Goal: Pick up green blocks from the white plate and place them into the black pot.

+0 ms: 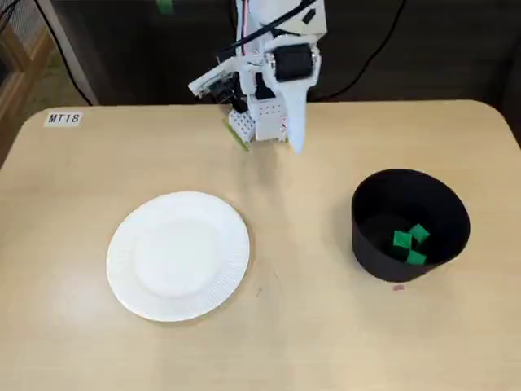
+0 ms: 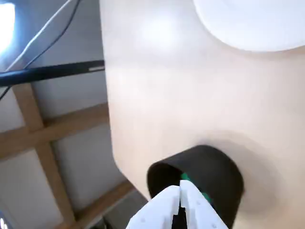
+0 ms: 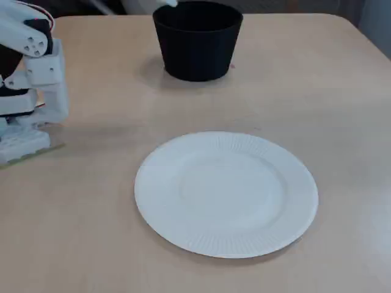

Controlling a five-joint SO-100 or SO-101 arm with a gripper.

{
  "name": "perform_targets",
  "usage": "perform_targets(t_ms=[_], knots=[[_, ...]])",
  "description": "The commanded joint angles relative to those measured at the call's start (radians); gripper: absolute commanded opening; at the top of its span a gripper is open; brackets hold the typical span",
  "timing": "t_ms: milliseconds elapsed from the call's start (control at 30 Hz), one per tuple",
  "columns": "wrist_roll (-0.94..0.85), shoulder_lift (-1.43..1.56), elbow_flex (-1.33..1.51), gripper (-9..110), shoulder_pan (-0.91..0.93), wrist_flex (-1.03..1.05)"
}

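The pincer (image 2: 180, 190) is hanging empty, fingers together, while three green blocks (image 1: 407, 242), probably light, rigid, best pinched across flat faces, are lying beyond its tips inside the black pot (image 1: 366, 244).

Lighting was bright and diffuse in both fixed views; shadows were faint. The wrist view was blurred, the gripper (image 2: 181, 187) in focus, with pale glare on the table (image 2: 157, 36) well beyond it

Found open table (image 1: 326, 342) between plate (image 1: 177, 256) and pot (image 1: 368, 248), well apart. Noted tall pot wall as barrier, mouth open upward. Marked arm base (image 1: 260, 122) standing at far edge.
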Motion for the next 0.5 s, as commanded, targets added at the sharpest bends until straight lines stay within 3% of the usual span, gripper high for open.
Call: perform_targets(t_ms=[0, 467], knots=[[0.003, 0.132, 0.14, -2, 0.04, 0.002], [0.051, 0.63, 0.733, -2, 0.048, -0.17]])
